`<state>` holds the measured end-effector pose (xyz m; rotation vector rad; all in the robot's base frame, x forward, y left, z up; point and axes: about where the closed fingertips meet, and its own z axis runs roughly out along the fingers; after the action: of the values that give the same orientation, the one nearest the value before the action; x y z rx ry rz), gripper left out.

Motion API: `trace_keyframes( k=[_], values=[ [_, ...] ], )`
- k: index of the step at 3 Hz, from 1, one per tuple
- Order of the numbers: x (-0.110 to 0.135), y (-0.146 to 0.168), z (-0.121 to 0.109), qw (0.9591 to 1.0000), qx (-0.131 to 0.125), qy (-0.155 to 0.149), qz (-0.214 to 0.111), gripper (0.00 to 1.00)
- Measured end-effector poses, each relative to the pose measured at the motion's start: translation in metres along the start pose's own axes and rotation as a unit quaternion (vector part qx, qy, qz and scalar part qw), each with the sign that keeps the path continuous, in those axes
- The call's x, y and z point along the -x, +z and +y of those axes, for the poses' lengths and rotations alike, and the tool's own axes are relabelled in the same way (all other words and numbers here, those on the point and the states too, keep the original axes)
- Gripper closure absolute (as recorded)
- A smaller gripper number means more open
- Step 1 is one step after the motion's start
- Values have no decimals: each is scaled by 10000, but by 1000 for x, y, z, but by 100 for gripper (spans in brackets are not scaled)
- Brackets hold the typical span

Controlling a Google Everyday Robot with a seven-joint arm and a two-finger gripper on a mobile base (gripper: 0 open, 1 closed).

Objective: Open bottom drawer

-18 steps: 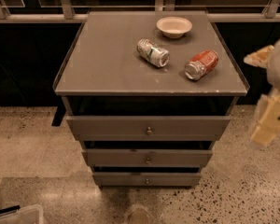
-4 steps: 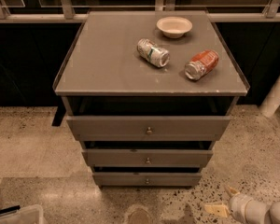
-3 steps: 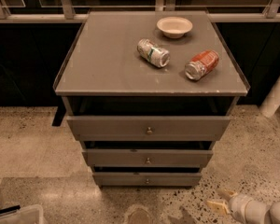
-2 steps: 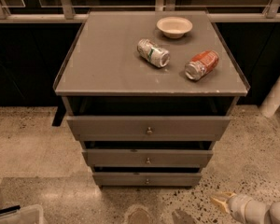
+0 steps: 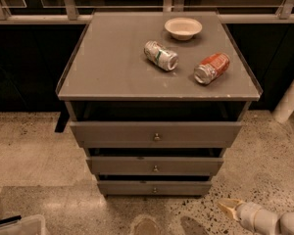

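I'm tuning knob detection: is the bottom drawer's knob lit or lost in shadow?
Camera view: the bottom drawer is lit across its front and its knob shows; dark shadow fills the gaps above each drawer; the hand is lit, low at right.

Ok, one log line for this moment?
phase: pre-contact | thin grey bottom drawer: round metal knob ungrasped | end effector: near floor, to its right, touching nothing

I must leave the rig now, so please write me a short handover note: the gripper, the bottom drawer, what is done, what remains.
Gripper: low at the lower right, over the speckled floor, apart from the drawers.
Bottom drawer, the thin flat grey front with a small round metal knob: not pulled out.
Done: nothing on the drawer yet.
Left: bring the gripper to the knob, grip it, pull the drawer out.
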<state>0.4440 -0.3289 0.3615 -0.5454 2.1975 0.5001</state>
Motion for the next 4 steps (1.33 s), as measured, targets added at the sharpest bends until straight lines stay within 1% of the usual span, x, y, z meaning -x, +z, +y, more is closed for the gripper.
trace_keyframes(
  k=[1, 2, 3, 4],
  values=[
    [-4, 34, -16, 9990, 141, 90, -411, 100],
    [-6, 95, -34, 9960, 169, 54, -879, 100],
    [-7, 96, -36, 9959, 159, 67, -886, 100],
    [-14, 110, -37, 9943, 51, 292, -1028, 100]
  ],
)
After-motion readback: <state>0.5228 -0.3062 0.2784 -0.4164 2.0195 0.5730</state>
